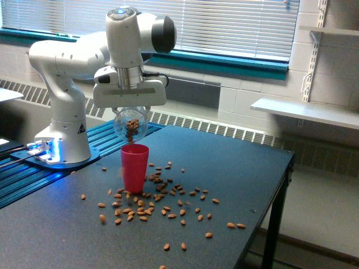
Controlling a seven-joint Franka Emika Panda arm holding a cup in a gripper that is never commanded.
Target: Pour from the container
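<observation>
Up above the dark table (235, 168), the white arm (84, 61) holds its gripper (129, 106) pointed straight down, clenched on the container (130, 125), a small clear rounded jar with brown nuts showing through its wall. How the fingers sit on the jar cannot be made out, since the wide white gripper body hides them. The container hangs in the air directly at 12 o'clock from the pink-red cup (135, 167), close over the cup's open rim but apart from it, with a few nuts seeming to drop from the jar's underside toward the cup mouth. The cup stands upright on the table. Loose almonds (162, 196) lie scattered over the tabletop around the cup's base, thickest from about 3 o'clock round to 7 o'clock of it, with stragglers further out toward the table's near edge and two lying together well off at 4 o'clock. The arm's base (61, 151) sits at 9 o'clock from the cup, on a blue-lit mount beside the table.
</observation>
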